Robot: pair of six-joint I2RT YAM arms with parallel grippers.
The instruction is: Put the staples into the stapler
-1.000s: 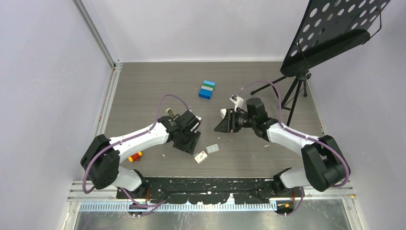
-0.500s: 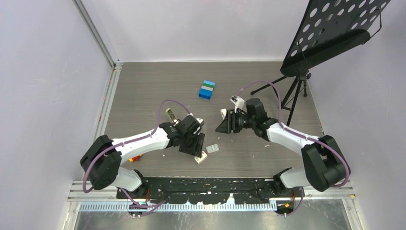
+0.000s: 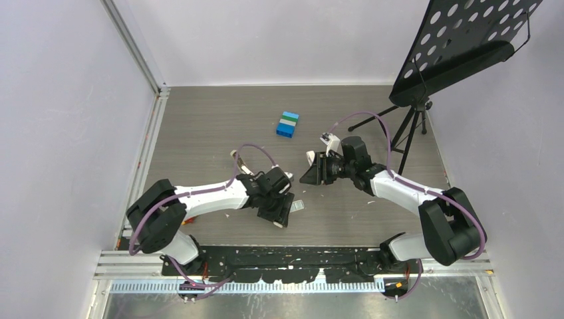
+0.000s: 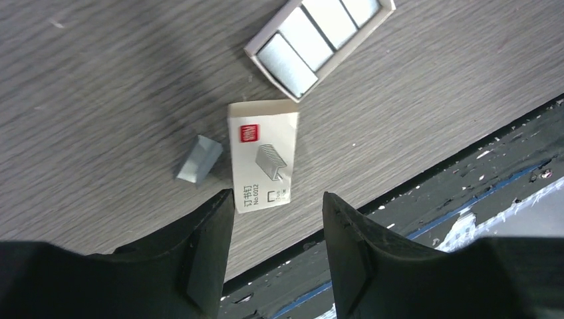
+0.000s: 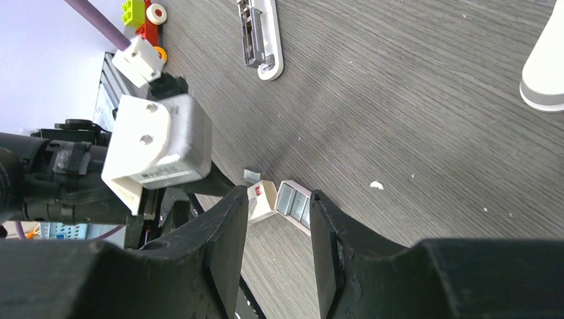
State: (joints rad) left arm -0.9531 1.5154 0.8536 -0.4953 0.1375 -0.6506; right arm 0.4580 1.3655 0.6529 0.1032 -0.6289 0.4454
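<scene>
The staples' white sleeve with a red mark lies flat on the table just ahead of my left gripper, which is open and empty above it. The white tray of silvery staples lies beyond the sleeve, and a loose grey staple strip lies left of it. In the top view my left gripper covers the sleeve, with the tray beside it. The stapler lies open, silver channel up, far from both grippers. My right gripper is open and empty, hovering at mid-table.
A blue-green brick stack sits at the back middle. A music stand on a tripod stands at the back right. A red-yellow toy brick and a stubby white object are nearby. The table's black front edge is close.
My left gripper has moved right and toward the front edge, ending over the staples sleeve. The right arm has not moved.
</scene>
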